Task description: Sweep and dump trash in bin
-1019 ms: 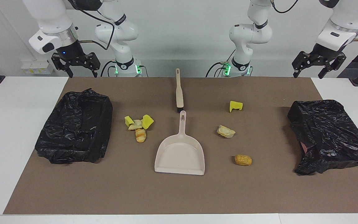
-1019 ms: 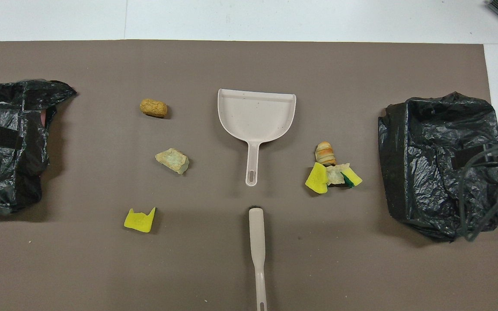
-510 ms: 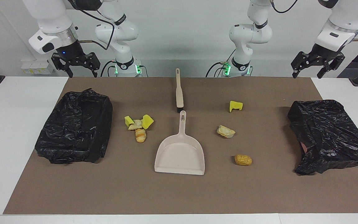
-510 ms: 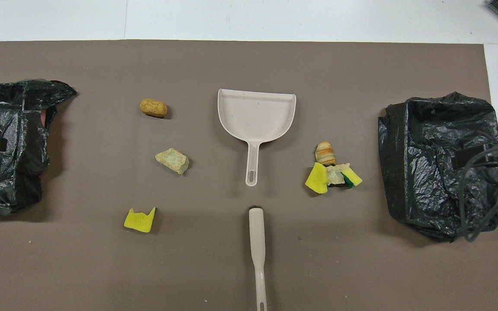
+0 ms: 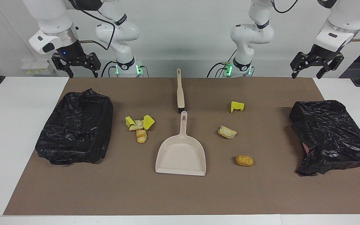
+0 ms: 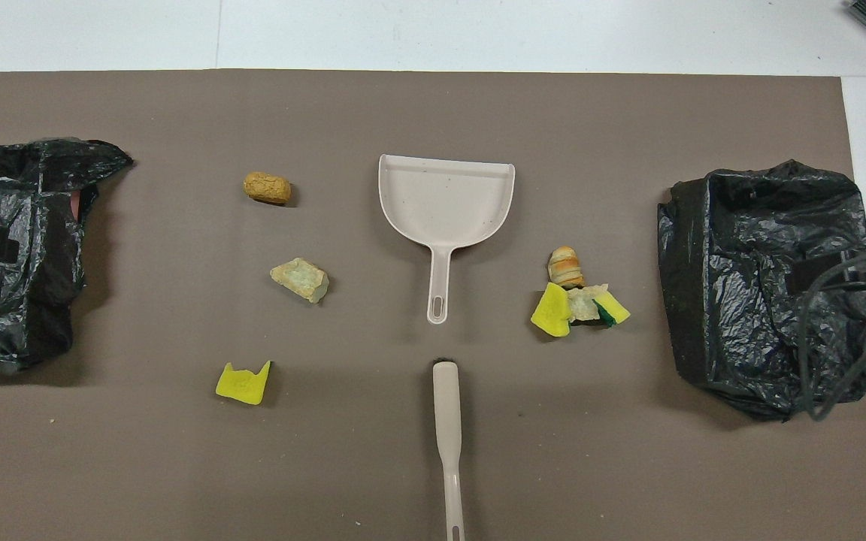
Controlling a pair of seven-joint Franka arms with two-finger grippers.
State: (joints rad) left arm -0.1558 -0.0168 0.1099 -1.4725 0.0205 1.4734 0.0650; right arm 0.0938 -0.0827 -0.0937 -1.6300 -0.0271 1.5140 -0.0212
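A beige dustpan lies mid-mat, its handle toward the robots. The beige brush lies in line with it, nearer to the robots. The trash is scattered. A small pile of yellow and tan scraps sits beside the dustpan's handle toward the right arm's end. Toward the left arm's end lie a yellow sponge bit, a pale lump and a golden-brown lump. My right gripper and left gripper hang open and empty over the two black-bagged bins.
Two bins lined with black bags stand on the brown mat: one at the right arm's end, one at the left arm's end. White table shows around the mat.
My left gripper has drifted slightly toward the middle of the table. The right arm, the tools and the scraps have not moved.
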